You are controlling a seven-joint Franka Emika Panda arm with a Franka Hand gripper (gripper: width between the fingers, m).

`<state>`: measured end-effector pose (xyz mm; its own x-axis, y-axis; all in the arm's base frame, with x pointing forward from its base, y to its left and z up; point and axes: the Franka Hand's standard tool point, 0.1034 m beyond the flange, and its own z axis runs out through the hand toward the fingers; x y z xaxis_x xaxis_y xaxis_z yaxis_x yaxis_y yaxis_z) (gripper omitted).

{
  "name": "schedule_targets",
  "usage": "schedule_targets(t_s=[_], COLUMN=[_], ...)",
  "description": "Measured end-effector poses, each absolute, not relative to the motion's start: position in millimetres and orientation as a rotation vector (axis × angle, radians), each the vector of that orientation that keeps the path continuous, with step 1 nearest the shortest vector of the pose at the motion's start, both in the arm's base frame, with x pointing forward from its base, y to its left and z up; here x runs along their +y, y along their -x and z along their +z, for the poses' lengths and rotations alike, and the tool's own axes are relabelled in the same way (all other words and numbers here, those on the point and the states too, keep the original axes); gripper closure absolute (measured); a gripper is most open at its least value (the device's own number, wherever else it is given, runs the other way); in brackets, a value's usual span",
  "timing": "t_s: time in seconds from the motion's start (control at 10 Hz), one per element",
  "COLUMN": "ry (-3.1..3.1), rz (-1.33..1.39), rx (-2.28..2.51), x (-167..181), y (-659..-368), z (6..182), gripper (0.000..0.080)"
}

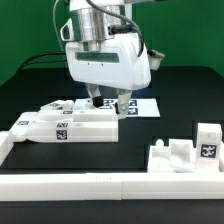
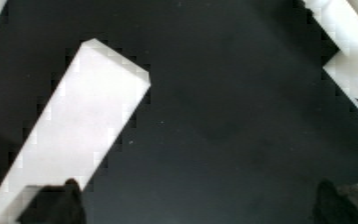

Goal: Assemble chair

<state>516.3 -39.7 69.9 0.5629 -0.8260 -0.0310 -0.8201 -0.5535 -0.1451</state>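
Pincer (image 1: 108, 101) status: apart, empty.
My fingers (image 2: 51, 205) stand wide with only black table (image 2: 229, 120) between; the chair slabs (image 1: 62, 122) lie just beside me, another chair piece (image 1: 185, 157) well apart at the exterior view's right.

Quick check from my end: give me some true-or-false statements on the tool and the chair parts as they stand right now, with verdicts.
1. The tool is open and holds nothing. True.
2. The flat white plastic slab with square tags lies on the black table. True.
3. The white notched plastic block with a tag sits at the exterior view's left. False: it sits at the exterior view's right, apart from the slab.
4. The marker board stands upright. False: it lies flat on the table behind the tool.
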Motion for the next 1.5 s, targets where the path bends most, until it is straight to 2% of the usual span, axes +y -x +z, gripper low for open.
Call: schedule_targets(t_s=[0.2,0.8,1.1,1.5], ry=[2.589,2.606,2.75,2.761], rz=[0.232,0.221,0.261,0.265], rx=[1.383,1.404,1.065,1.036], x=[-63,-64,-98,-100], y=[-485,-482,-442,-437], z=[72.9,69.2,54.8,52.0], gripper=[0.0151,0.0151,0.0151,0.0151])
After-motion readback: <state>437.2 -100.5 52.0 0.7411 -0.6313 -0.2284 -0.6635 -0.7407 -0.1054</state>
